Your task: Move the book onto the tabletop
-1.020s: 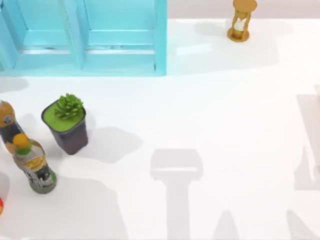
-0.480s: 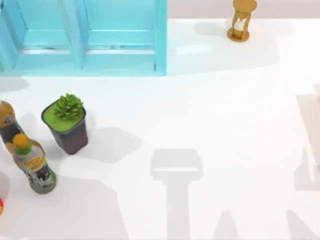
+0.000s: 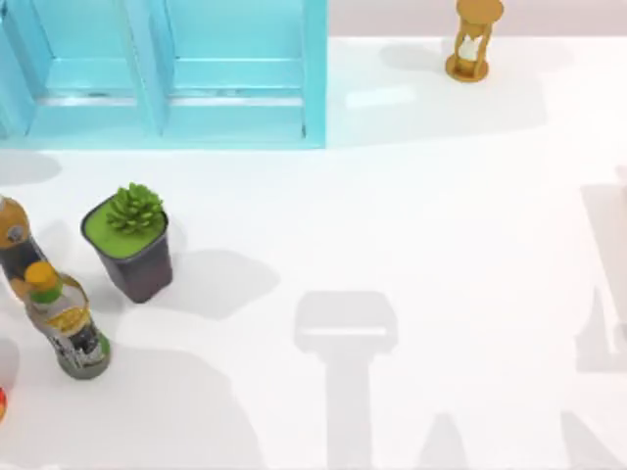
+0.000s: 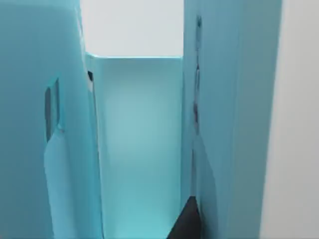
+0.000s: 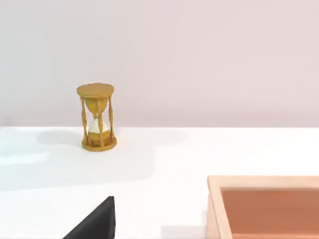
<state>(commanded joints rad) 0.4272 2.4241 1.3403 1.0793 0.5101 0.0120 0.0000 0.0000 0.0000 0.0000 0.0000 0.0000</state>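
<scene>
Cabinet walls are flanking my left tool, which is pointing into a compartment of the light-blue cabinet at the back left of the white desk. My right tool is hovering over the desk, facing the golden hourglass. I am unable to tell how wide either tool is or where the book is lying.

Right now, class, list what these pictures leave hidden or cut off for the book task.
- The cabinet: its upper part is cut by the top view's edge, and the left wrist view sees only its walls.
- The wooden tray: cut by the right wrist view's edge.
- One bottle: cut by the top view's left edge.
</scene>
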